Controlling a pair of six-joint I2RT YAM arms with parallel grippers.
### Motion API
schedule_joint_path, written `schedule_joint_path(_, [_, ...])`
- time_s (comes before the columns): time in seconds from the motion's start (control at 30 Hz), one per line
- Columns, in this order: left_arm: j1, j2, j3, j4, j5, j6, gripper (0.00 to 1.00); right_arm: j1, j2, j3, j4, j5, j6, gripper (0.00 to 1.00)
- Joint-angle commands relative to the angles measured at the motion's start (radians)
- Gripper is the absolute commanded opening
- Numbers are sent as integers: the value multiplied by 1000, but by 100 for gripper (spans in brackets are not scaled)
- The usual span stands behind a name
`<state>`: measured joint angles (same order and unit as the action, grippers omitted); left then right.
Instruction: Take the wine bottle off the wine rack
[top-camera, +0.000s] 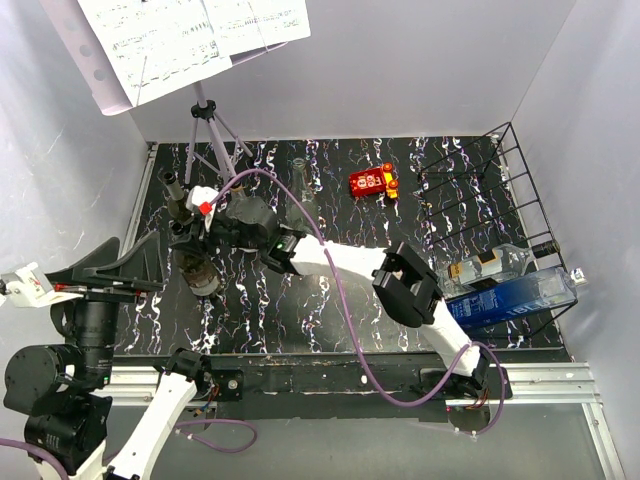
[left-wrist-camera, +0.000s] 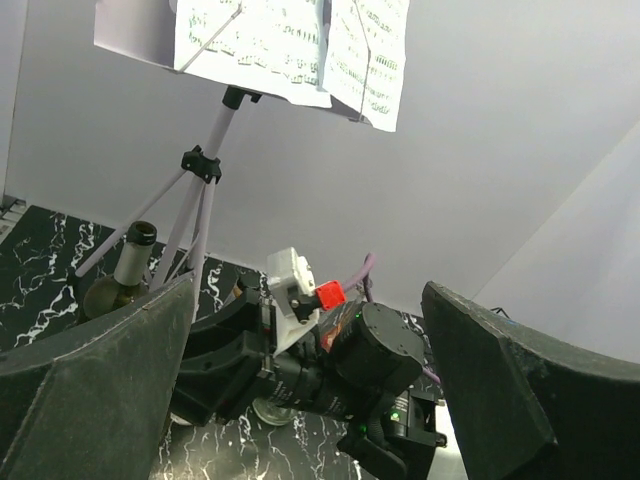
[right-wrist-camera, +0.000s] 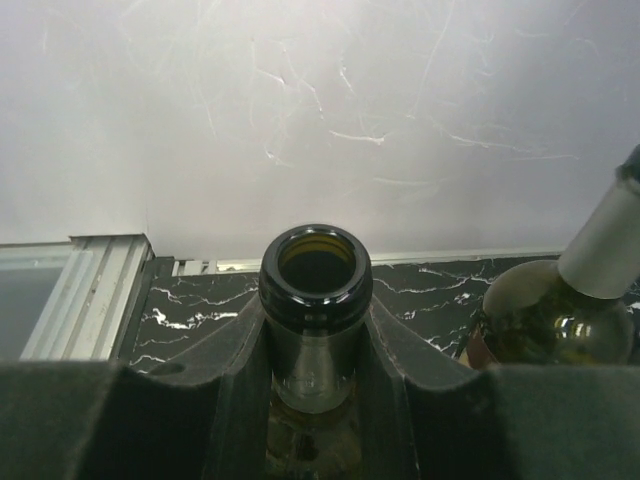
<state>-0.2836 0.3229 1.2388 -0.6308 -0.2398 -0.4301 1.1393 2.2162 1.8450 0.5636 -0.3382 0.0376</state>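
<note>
Room, top view: we are looking down on a black marbled table (top-camera: 330, 300) boxed in by white walls. The wine rack (top-camera: 480, 190) is standing well apart from the right claw, back towards that arm's base.

Progress, top view: we are judging the lifting-off as done, since the claw is working at the opposite side of the table from the rack. Letting go is what is left.

Rack, top view: a clear bottle (top-camera: 490, 265) and a blue bottle (top-camera: 515, 297) are lying in it, far from both claws.

Right claw, right wrist view: the right claw (right-wrist-camera: 316, 325) is clamping both fingers on the neck of the wine bottle (right-wrist-camera: 315, 265), whose open mouth is poking out just above them. We cannot tell whether its base is resting on the table.

Neighbour, right wrist view: a second bottle (right-wrist-camera: 555, 315) is standing near the claw, apart from the held one.

Left claw, left wrist view: the left claw (left-wrist-camera: 308, 290) is spreading wide, gripping nothing and facing the right arm's wrist.
</note>
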Motion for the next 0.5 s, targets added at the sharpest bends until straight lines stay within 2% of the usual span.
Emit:
schedule_joint_path(0.0, [-3, 2, -15, -17, -3, 13, 98, 13, 13, 118, 81, 39, -30, 1])
schedule_joint_path(0.03, [-3, 2, -15, -17, -4, 14, 98, 14, 20, 123, 79, 44, -28, 2])
schedule_joint_path(0.07, [-6, 2, -16, -17, -6, 16, 98, 16, 23, 125, 78, 45, -28, 8])
schedule_joint_path(0.17, [-8, 2, -27, -17, -7, 19, 98, 19, 23, 120, 78, 59, -31, 36])
schedule_joint_path(0.23, [-9, 1, -36, -14, -7, 21, 98, 19, 14, 105, 81, 64, -31, 48])
schedule_joint_path(0.4, [-9, -1, -55, -6, 5, 24, 98, 20, -45, 43, 116, 76, -33, 68])
schedule_joint_path(0.47, [-11, 1, -56, -6, 11, 25, 98, 20, -81, 5, 134, 90, -35, 70])
